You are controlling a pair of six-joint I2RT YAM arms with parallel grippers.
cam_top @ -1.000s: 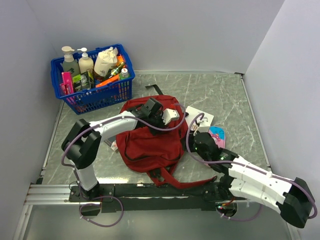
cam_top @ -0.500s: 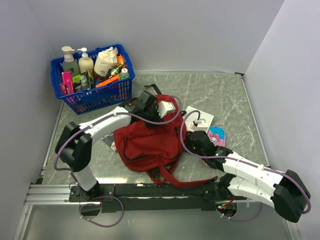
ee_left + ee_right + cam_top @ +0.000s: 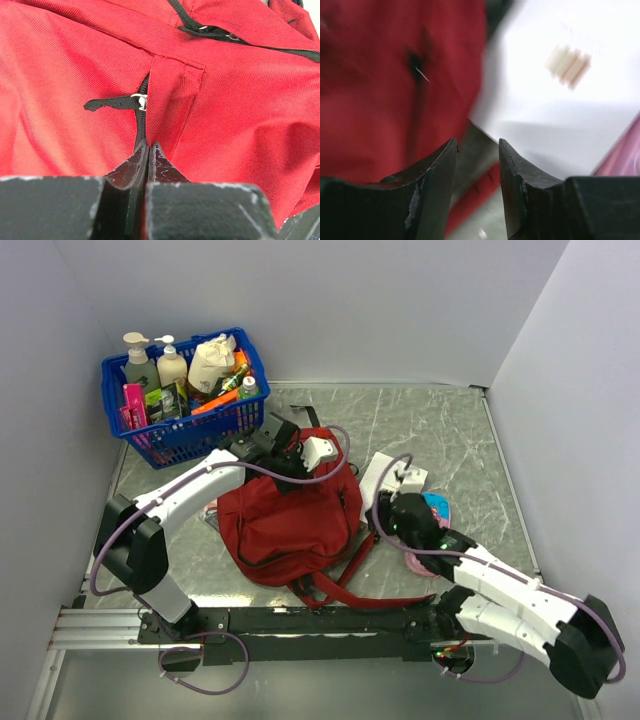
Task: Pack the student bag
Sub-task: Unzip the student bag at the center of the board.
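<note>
Grey marble table (image 3: 450,430) carries the student bag (image 3: 290,525), dragged left toward the blue basket (image 3: 200,435) over the last 1 second by the left gripper (image 3: 148,150), pinched shut on its fabric. The right gripper (image 3: 477,150), half open and empty, has advanced over the white booklet (image 3: 555,100), likely the next item to pack.

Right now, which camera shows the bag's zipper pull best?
The left wrist view: the zipper pull is close and sharp against the red bag. The top view shows the whole bag, but the pull is too small to find there. The right wrist view gives blurred red fabric and the white booklet.
</note>
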